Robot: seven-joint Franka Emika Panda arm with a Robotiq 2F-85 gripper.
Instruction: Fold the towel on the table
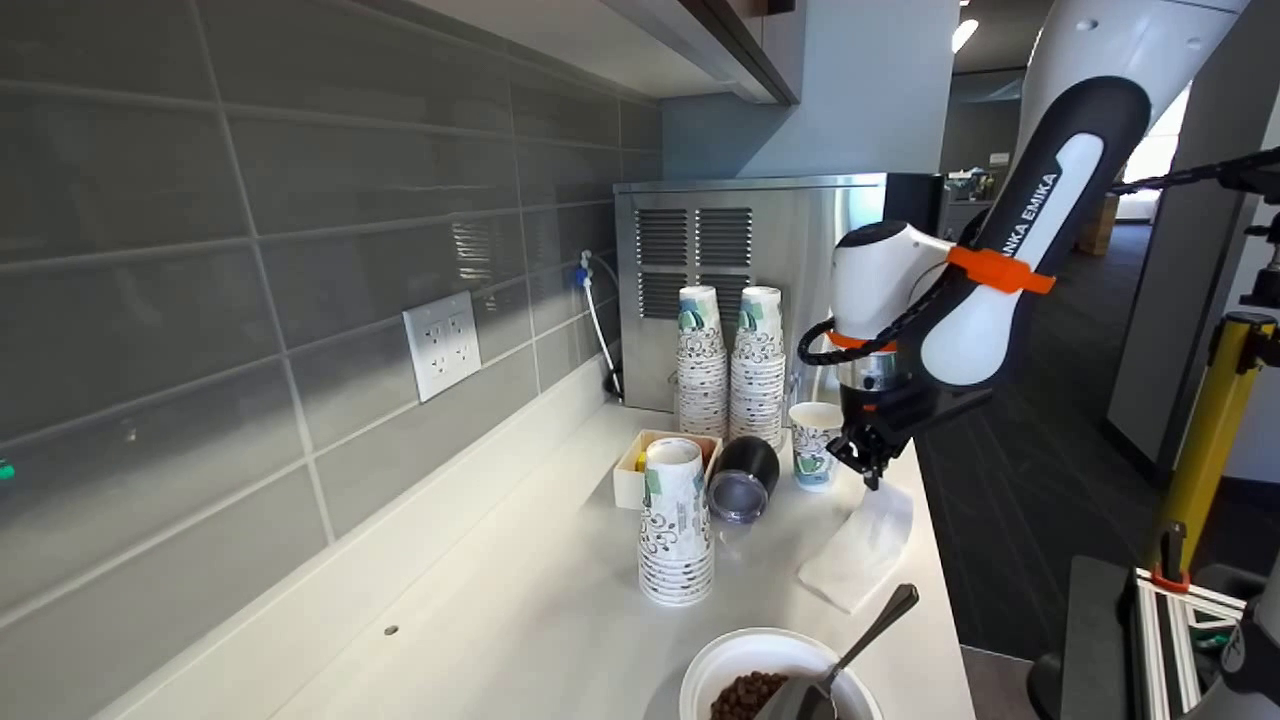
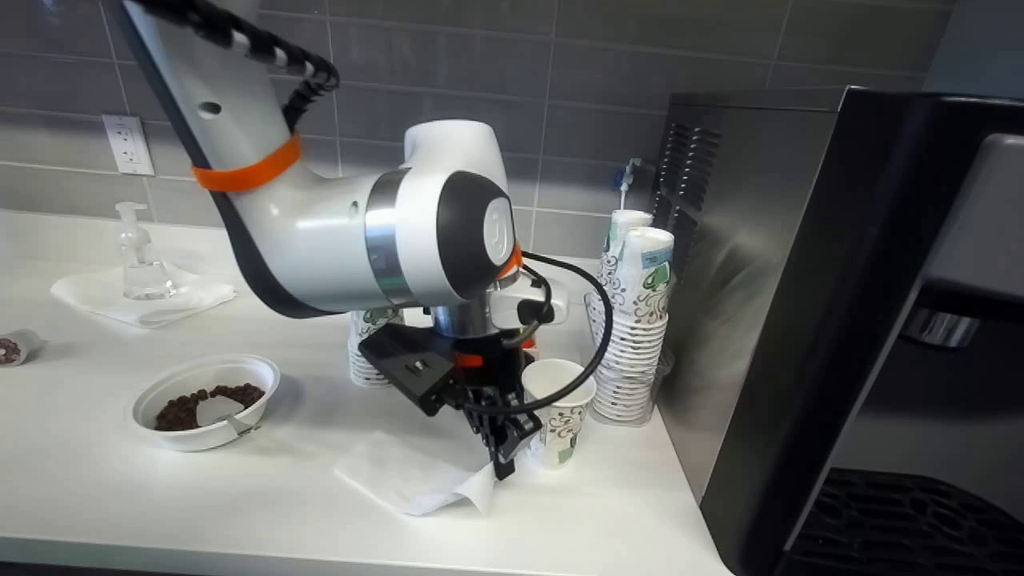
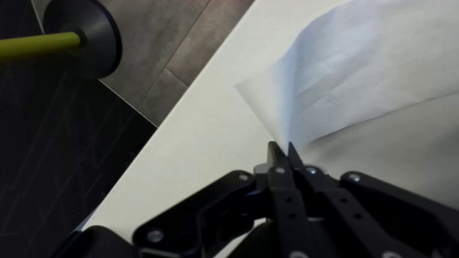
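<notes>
Only readable text: "NKA EMIKA", dark on white, running along the arm (image 1: 1040, 200) above the claw (image 1: 873, 482) in an exterior view; start of first word hidden.

In both exterior views the arm (image 1: 1046, 210) slants down from above to a bent wrist (image 2: 440, 232), and the gripper (image 3: 283, 148) hangs beneath it, pointing downward with a slight tilt. In the wrist view the black fingers (image 3: 276, 157) reach up from the lower edge, pinched together, a slim notch parting only their very ends; the outer links (image 3: 200, 206) splay to either side.
</notes>
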